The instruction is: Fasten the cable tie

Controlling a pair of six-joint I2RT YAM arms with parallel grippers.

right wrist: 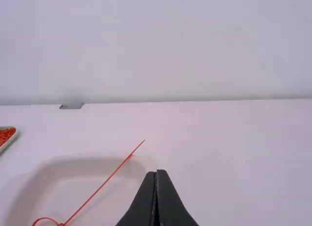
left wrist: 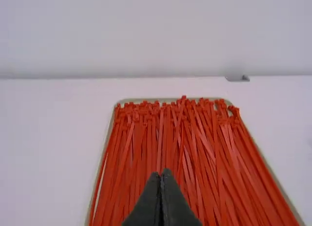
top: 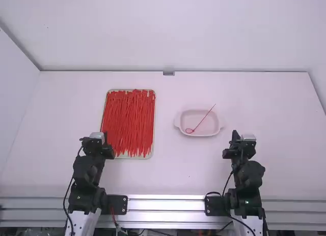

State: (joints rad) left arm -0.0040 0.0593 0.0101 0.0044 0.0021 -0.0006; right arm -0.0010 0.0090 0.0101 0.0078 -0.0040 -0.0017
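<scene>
Several loose red cable ties (top: 129, 122) (left wrist: 190, 158) lie side by side in a flat tray (top: 154, 124) (left wrist: 113, 120) left of the table's middle. One red cable tie (top: 200, 121) (right wrist: 100, 186), fastened into a small loop at its near end, rests in a white dish (top: 198, 123) (right wrist: 34, 182), its tail sticking out over the far rim. My left gripper (top: 97, 144) (left wrist: 161, 179) is shut and empty, at the tray's near end. My right gripper (top: 237, 144) (right wrist: 156, 179) is shut and empty, near and slightly right of the dish.
A small grey fitting (top: 168, 72) (left wrist: 237, 78) (right wrist: 71, 106) sits at the table's far edge against the wall. Bare white tabletop lies around the tray and dish. An aluminium rail (top: 163, 203) runs along the near edge by the arm bases.
</scene>
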